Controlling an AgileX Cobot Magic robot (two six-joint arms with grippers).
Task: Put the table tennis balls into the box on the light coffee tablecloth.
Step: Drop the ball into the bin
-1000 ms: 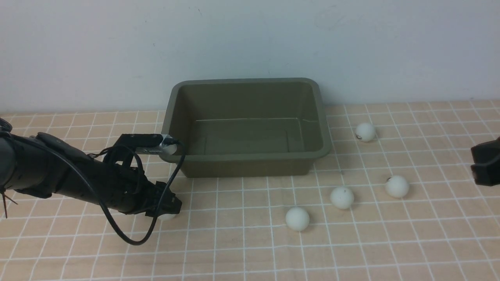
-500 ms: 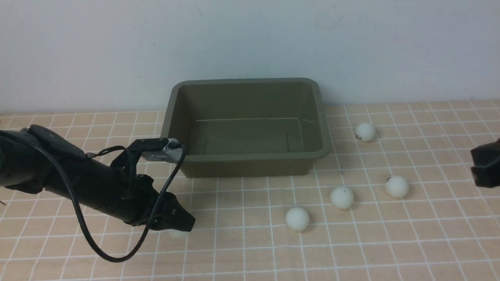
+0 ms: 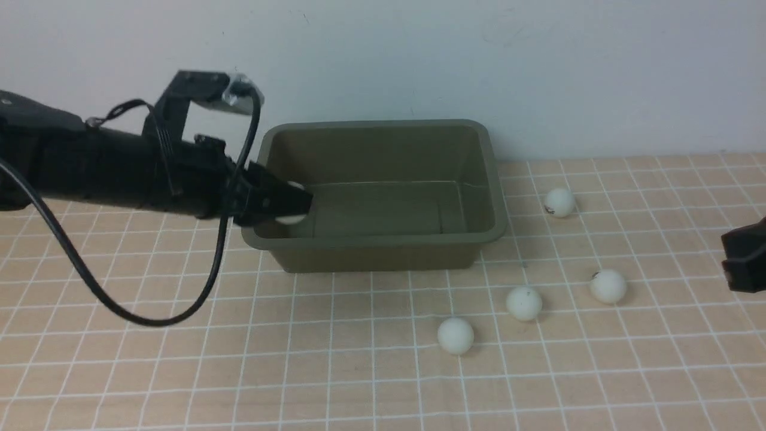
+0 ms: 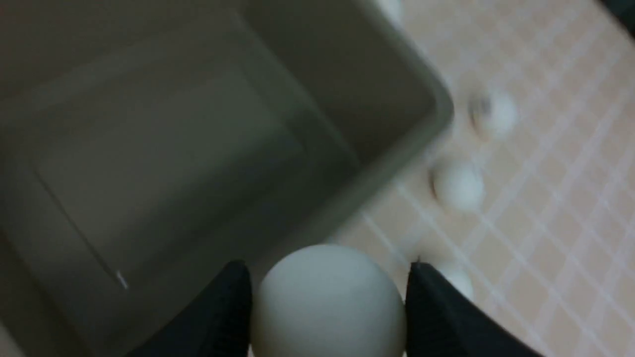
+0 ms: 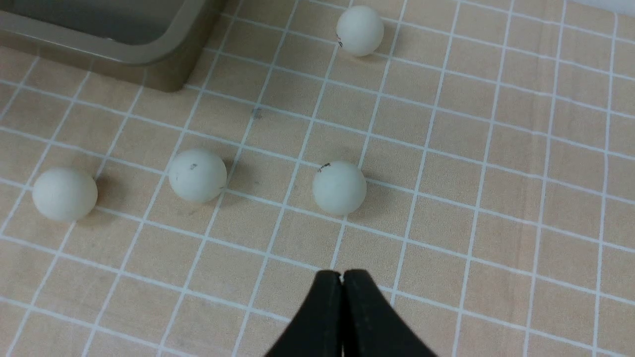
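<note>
Front view first: your left gripper (image 3: 298, 203) hangs over the near-left corner of the box (image 3: 377, 242), jaws clamped on the held ball (image 3: 291, 202), which sits above the box's inside, just past its left rim. The box stands far and central on the light coffee tablecloth (image 3: 359, 377), and its floor looks bare. Four loose balls (image 3: 524, 303) lie on the cloth in front of the box and to its right, one far beside its right wall and three nearer you. Your right gripper (image 3: 735, 258) waits at the right edge, apart from all of them. Over to the left wrist view, blurred but clear enough: the held ball (image 4: 327, 302) is pinched across its widest part between the two black fingers (image 4: 225, 312), with the box (image 4: 149, 148) open below it. That is the right hold, I'd say. These look light, smooth and hard-shelled, so a pinch off centre would likely squirt one out, and a dropped one will probably bounce and roll. Now the right wrist view: the right gripper (image 5: 342, 285) is closed on nothing, tips pressed together, and the loose balls (image 5: 339, 187) sit spaced apart ahead of it, with room to straddle each.
</note>
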